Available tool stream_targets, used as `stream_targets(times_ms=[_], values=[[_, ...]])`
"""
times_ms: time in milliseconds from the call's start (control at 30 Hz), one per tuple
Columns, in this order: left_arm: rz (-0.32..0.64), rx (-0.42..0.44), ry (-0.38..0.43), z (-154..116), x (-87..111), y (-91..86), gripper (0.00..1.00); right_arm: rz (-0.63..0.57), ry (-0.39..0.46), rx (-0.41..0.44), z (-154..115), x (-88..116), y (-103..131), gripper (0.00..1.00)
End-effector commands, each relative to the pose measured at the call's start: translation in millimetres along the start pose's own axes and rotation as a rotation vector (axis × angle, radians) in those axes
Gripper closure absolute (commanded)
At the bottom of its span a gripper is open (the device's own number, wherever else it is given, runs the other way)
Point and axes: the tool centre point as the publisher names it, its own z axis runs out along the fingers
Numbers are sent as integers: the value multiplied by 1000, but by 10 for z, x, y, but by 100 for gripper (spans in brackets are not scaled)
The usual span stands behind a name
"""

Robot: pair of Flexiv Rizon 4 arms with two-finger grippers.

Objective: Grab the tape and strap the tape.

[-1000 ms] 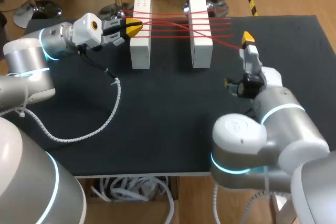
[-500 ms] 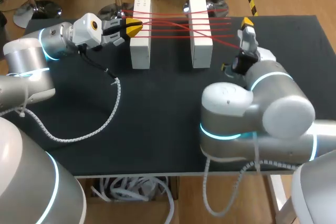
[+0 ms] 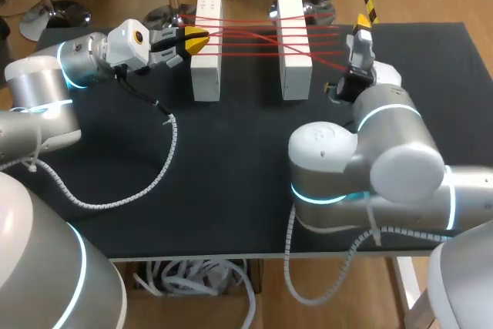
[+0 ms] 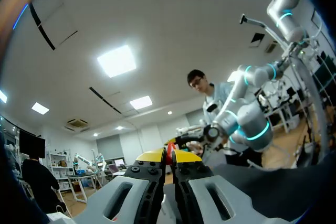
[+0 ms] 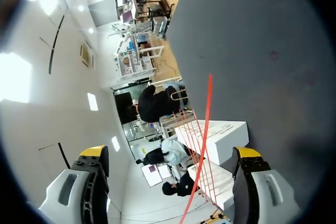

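Pinching tape (image 5: 206,114), left fingers (image 4: 150,157); right fingers (image 5: 94,151) apart.

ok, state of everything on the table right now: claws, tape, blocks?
left claw: shut on the red tape, beside the left white block
right claw: open, one tape strand passing between its fingers, untouched
red tape: several straight strands strung across both blocks
left white block: upright, tape across it
right white block: upright, tape across it
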Motion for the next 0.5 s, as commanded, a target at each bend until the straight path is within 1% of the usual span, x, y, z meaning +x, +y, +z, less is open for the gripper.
stream_targets(times_ms=[33,200,333,433,467,500], values=[[1,2,1,-7,1,9,100,5,10,33,52,40,83,10],[1,2,1,-7,1,9,100,10,23,43,59,111,82,7],[1,2,1,-7,1,9,100,11,21,45,55,136,90,8],[1,2,1,-7,1,9,100,5,23,52,34,140,102,25],[1,2,1,-7,1,9,100,4,24,53,34,140,104,27],[1,2,1,-7,1,9,100,4,24,54,36,144,110,31]])
